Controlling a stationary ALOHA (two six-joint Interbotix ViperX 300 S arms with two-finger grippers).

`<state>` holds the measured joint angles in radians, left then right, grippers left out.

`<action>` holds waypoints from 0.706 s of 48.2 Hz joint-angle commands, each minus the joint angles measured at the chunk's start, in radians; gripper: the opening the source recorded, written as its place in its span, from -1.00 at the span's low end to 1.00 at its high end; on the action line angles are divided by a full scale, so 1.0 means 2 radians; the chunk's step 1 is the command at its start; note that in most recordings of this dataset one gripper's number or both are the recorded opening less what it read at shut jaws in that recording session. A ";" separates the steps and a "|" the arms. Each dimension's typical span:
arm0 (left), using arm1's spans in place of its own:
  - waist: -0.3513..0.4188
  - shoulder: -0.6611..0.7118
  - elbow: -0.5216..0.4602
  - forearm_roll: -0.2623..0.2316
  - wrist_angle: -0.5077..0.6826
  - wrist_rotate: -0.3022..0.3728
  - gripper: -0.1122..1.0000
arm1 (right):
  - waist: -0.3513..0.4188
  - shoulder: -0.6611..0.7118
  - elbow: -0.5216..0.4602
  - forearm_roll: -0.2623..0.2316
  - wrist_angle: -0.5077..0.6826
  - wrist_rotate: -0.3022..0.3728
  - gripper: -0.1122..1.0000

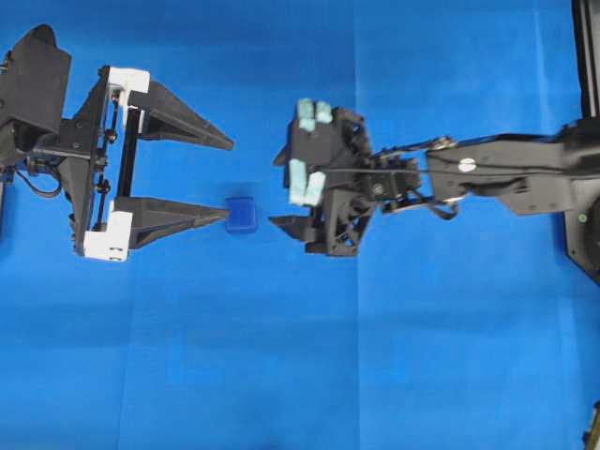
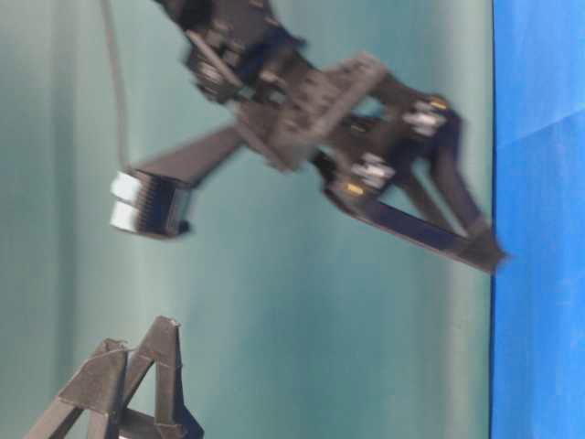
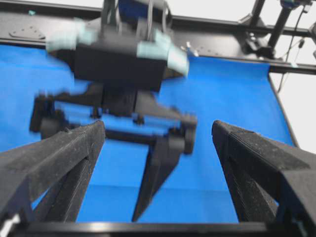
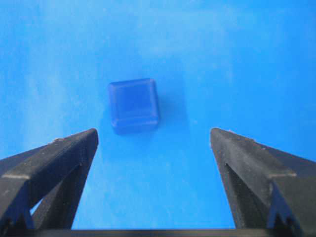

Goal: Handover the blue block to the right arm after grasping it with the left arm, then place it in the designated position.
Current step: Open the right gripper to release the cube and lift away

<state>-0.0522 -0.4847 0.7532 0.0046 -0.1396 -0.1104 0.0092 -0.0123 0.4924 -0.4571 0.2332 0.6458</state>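
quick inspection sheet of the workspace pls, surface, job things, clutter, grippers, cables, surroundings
surface: blue cloth, faint fold lines
job's things: blue block lies on the cloth, held by neither arm
clutter: nothing seen
grippers: left gripper open, its fingertips high above the cloth; right gripper open, hanging above the block, which shows between its fingers
cables: thin black cable loops at the left arm's wrist
surroundings: black frame rail behind the cloth; teal backdrop in the table-level view
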 commanded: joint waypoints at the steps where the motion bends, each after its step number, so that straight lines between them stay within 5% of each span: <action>1: 0.002 -0.006 -0.011 0.000 -0.003 -0.001 0.87 | 0.001 -0.041 0.000 -0.002 0.023 -0.001 0.79; 34: 0.002 -0.005 -0.012 -0.001 -0.005 -0.001 0.87 | 0.008 -0.210 0.048 -0.002 0.122 -0.001 0.79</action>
<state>-0.0506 -0.4847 0.7532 0.0046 -0.1396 -0.1104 0.0230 -0.3896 0.5890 -0.4602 0.4694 0.6443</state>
